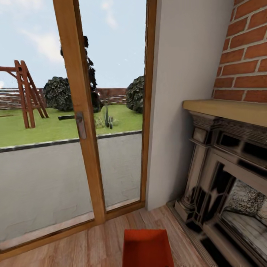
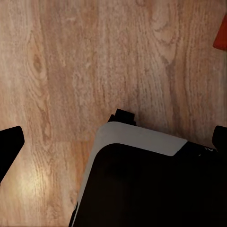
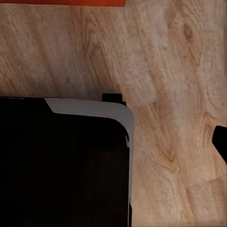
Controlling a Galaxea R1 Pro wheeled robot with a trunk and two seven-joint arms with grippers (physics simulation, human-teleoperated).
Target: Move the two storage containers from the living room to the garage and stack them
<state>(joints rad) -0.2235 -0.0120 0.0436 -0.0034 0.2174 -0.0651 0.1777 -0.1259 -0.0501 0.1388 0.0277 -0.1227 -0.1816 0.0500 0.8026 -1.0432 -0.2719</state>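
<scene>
One orange-red storage container [image 1: 147, 247] stands on the light wood plank floor of the living room, at the lower middle of the head view, in front of the glass door. A corner of orange-red container [image 2: 221, 33] shows at the edge of the left wrist view, and an orange-red strip of container [image 3: 61, 2] at the edge of the right wrist view. My left gripper [image 2: 113, 142] hangs open over the planks, its dark fingertips [image 2: 9, 142] wide apart with nothing between them. My right gripper [image 3: 113, 142] looks open too; one fingertip [image 3: 221, 142] shows, the other is lost against my dark base.
A wood-framed glass door [image 1: 79, 122] fills the left, with a patio and lawn outside. A white wall [image 1: 185, 92] and a brick-and-dark-stone fireplace [image 1: 226, 174] close the right. My dark base [image 2: 151, 184] lies below both wrists. Wood floor [image 1: 92, 244] lies around the container.
</scene>
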